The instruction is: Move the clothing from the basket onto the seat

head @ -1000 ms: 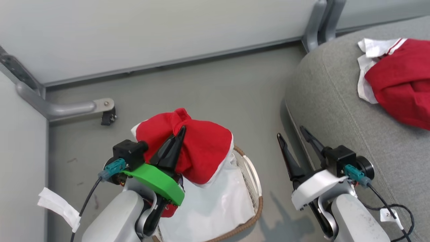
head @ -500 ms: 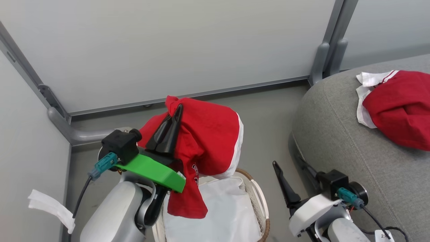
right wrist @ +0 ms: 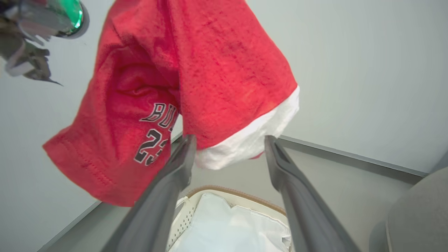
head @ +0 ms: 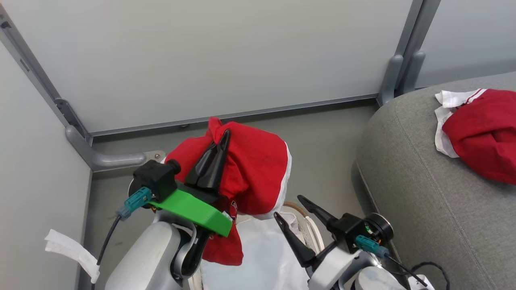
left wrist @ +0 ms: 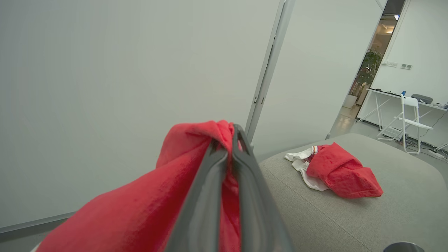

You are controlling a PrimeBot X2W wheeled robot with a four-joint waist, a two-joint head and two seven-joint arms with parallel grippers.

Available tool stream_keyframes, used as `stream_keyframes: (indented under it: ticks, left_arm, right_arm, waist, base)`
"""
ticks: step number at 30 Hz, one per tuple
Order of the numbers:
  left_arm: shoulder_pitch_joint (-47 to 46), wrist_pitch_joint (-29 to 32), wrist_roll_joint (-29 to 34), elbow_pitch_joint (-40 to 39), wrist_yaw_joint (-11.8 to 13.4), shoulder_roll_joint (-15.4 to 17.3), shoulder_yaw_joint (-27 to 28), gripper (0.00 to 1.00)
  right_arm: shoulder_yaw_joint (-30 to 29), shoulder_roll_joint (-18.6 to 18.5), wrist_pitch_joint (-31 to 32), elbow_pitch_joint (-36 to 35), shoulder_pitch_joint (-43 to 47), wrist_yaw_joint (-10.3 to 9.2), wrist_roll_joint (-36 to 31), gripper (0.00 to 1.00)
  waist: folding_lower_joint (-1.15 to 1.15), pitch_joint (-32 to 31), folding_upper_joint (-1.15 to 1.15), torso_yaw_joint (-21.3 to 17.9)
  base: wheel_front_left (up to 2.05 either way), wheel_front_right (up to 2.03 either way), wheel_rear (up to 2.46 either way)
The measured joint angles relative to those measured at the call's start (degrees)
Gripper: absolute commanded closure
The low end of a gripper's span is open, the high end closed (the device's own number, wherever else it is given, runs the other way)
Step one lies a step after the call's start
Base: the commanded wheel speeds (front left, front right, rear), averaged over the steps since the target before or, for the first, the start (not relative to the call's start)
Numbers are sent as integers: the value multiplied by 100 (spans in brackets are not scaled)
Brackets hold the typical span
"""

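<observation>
- Two red garments on record. The held red garment (head: pixel 254 177) hangs from the left gripper (head: pixel 227 133), clear above the basket (head: pixel 311 231). The second red garment (head: pixel 483 133) lies crumpled on the seat (head: pixel 423 201), at 2 o'clock in the head view.
- Held red garment: bunched, with a white hem. Dark lettering and a number show in the right wrist view. Its lower end drapes down past the left wrist.
- Left gripper: fingers clenched together on a fold at the top of the held red garment, pointing toward 12 to 1 o'clock. The pale forearm rises from 7 o'clock, with a green bracket (head: pixel 189 209) at the wrist.
- Right gripper (head: pixel 288 205): fingers spread wide with nothing gripped, pointing toward 10 o'clock at the white hem. It is near the hem; contact cannot be determined. The arm enters from 5 o'clock.
- Basket: at 6 o'clock, directly below the held red garment, white liner (head: pixel 262 257) exposed.
- Seat: at 3 o'clock of the basket, just beside it.
- Surroundings: grey wall panels (head: pixel 201 60) at 12 o'clock, grey floor (head: pixel 322 133) below them.
</observation>
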Motion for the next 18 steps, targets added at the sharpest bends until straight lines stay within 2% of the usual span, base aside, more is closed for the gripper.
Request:
stream_keyframes:
  ticks: [6, 18]
  left_arm:
    - [-1, 1, -67, -7, 0, -24, -110, 100]
    - [-155, 0, -208, -80, 0, -172, -622, 100]
  right_arm:
    - [467, 1, 0, 107, -428, 0, 15, 0]
    - [706, 2, 0, 593, -1016, 0, -87, 0]
  waist:
    - [0, 38, 0, 33]
    - [0, 103, 0, 276]
  base:
    - [0, 0, 0]
    - [0, 0, 0]
